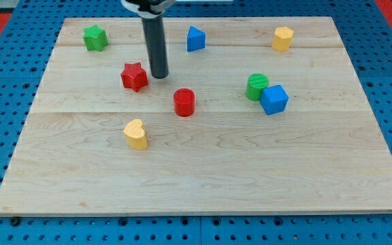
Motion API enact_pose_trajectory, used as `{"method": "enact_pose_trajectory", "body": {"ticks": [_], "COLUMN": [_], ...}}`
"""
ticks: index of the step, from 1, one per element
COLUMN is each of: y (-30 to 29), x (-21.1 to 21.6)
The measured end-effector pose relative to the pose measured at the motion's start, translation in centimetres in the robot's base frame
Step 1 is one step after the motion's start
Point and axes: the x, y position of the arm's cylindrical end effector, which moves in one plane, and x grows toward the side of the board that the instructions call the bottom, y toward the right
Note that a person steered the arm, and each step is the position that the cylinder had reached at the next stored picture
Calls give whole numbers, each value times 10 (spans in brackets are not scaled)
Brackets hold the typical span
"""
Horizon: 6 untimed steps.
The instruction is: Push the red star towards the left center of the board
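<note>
Plainly red star (134, 76), upright, intact

rod (154, 37) top — cut off, upr edge

Pale wooden board (203, 177) with visible grain and a smooth matt finish, dark rod with a slight sheen, red star (134, 76) of smooth matt plastic-like material, blue perforated surface (5, 75) beneath

my tip (159, 75) just right of red star (134, 76) | red cylinder (184, 102) below-right | board (203, 184)
</note>
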Motion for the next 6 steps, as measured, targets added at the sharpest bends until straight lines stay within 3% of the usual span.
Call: {"method": "enact_pose_trajectory", "body": {"ticks": [1,2,3,5,6], "y": [-1,-61,-100,-85,-112], "x": [0,-2,25,31,21]}}
